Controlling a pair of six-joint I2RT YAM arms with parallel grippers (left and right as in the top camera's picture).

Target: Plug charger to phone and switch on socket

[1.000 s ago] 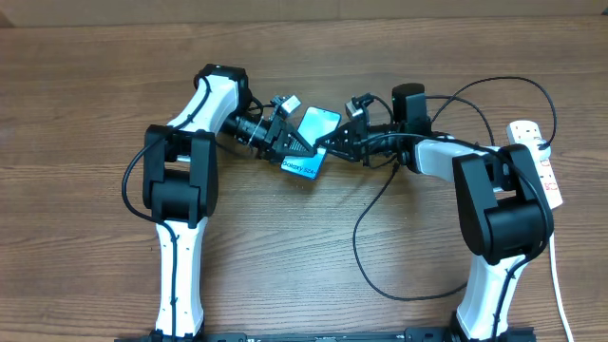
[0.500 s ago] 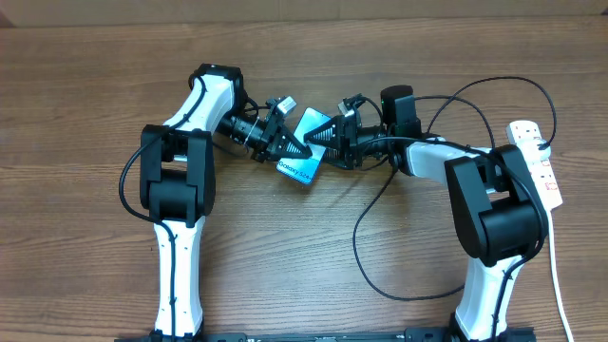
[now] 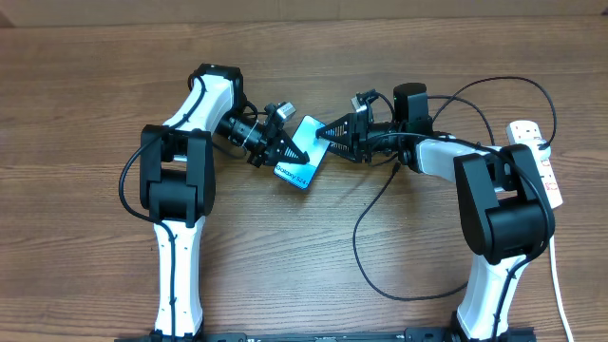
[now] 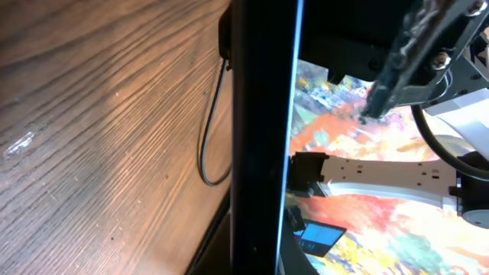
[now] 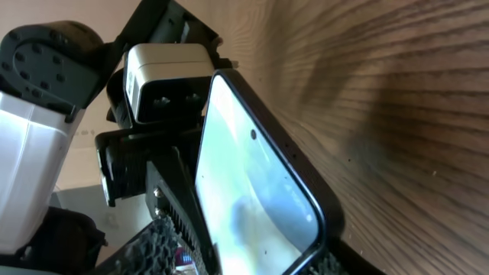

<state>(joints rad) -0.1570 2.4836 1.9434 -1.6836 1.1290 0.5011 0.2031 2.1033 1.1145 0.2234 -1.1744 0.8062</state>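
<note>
The phone (image 3: 302, 159), its blue-white screen lit, is tilted up off the table between the two arms. My left gripper (image 3: 289, 152) is shut on it from the left. In the left wrist view the phone (image 4: 263, 137) shows edge-on as a dark upright bar. My right gripper (image 3: 325, 133) stands with its jaws apart on either side of the phone's (image 5: 252, 191) upper corner. The charger (image 3: 359, 237), a thin black cable, loops over the table and runs up under the right arm. Its tip is hidden. The socket (image 3: 538, 157) lies at the far right.
A white cord (image 3: 559, 285) runs from the socket down to the table's front edge. The charger's upper loop (image 3: 494, 82) arcs behind the right arm. In the left wrist view a thin black cable (image 4: 205, 145) lies on the wood beside the phone.
My left gripper has shut on the phone and carried it a little left and down. My right gripper was shut at the phone's right edge and now has its jaws apart around the corner.
</note>
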